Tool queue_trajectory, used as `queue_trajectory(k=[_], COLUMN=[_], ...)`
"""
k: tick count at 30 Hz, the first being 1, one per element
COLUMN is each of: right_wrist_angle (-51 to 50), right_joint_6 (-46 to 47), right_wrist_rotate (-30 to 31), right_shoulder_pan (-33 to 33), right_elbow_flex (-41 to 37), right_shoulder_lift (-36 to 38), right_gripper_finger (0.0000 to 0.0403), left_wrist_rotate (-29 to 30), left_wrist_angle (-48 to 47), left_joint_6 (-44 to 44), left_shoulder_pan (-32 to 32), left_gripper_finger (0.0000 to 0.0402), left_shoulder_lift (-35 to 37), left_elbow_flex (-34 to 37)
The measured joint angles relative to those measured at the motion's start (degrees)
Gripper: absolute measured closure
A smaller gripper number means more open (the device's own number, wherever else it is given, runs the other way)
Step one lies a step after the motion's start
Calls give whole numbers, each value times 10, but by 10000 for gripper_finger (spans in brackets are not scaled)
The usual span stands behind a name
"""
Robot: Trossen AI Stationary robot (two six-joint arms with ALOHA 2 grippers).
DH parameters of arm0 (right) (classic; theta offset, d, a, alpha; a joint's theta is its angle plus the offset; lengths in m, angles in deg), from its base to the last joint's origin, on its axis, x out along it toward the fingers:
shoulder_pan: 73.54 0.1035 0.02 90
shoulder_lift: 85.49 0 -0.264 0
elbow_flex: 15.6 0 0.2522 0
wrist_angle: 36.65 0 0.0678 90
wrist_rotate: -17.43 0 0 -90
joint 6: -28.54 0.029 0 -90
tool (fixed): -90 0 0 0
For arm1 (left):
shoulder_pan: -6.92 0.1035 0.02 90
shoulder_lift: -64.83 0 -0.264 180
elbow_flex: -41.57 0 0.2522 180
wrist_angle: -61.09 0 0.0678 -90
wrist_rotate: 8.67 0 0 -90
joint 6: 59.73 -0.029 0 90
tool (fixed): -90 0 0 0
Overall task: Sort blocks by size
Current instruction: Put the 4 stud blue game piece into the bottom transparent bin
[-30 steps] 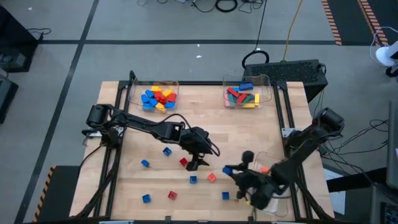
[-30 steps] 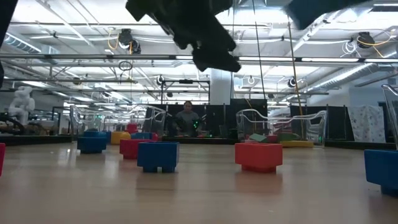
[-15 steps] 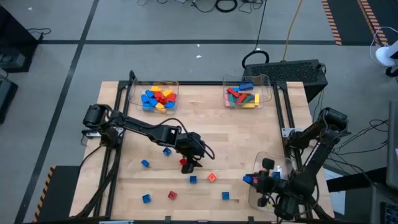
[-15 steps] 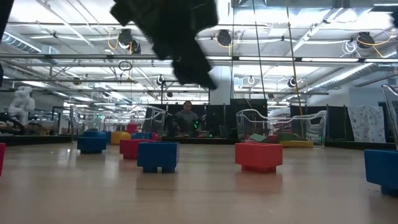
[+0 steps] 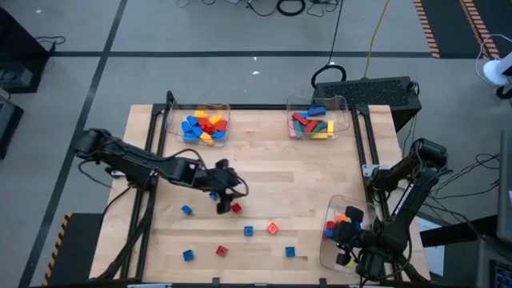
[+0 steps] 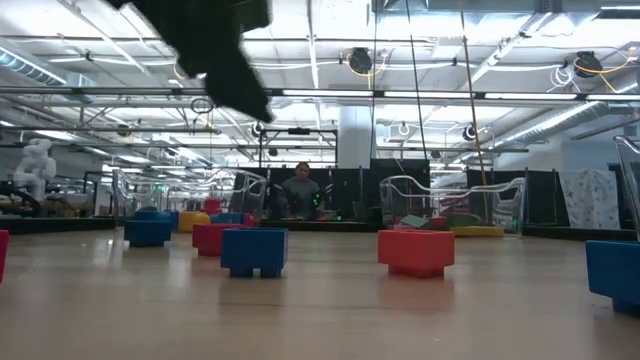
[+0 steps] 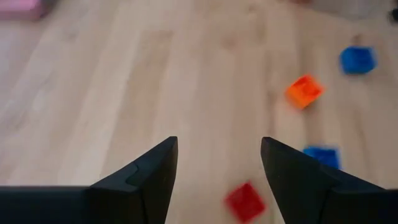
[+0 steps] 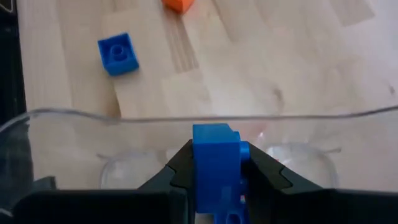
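Observation:
Several small loose blocks lie flat on the wooden table: a blue one (image 5: 214, 194), a red one (image 5: 236, 208), an orange one (image 5: 273, 228) and others nearer the front edge. My left gripper (image 5: 222, 200) is open and empty above the table. The red block (image 7: 245, 202) shows just beyond its fingertips. My right gripper (image 5: 334, 232) is shut on a blue block (image 8: 217, 162) over the clear tray (image 5: 346, 240) at the near right. That tray holds an orange block (image 5: 342, 217). My right gripper pinches the blue block by two opposite sides (image 8: 217, 152) between its two fingers. The block stands out past the fingertips. It is lifted clear, inside the line of the clear tray's rim (image 8: 186, 117).
A clear tray (image 5: 204, 126) of blue, red and yellow blocks stands at the far left. Another tray (image 5: 318, 122) with longer bars stands at the far right. In the low view, blue (image 6: 254, 250) and red (image 6: 415, 250) blocks stand on the table. A person stands far behind.
My left gripper has gone toward the table's left edge, past the red block, staying open. My right gripper has carried the blue block toward the table's right edge and now stands over the near right tray.

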Motion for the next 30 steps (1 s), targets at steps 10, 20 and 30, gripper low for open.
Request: queue_trajectory(k=[10,20,30], right_wrist_angle=[-12,12,23], right_joint_6=[95,150,154], right_wrist_rotate=[-137,-157,-158], right_shoulder_pan=[0,4,7], right_elbow_flex=[0,0,0], right_shoulder_lift=[-21,-22,-22], right_gripper_finger=[284,234,233], left_wrist_rotate=[81,83,56], left_wrist_angle=[-10,-17,-53], left_joint_6=[105,191,320], left_shoulder_pan=[-5,-1,-24], left_gripper_finger=[172,154,98], left_shoulder_lift=[78,72,72], left_elbow_flex=[160,197,197])
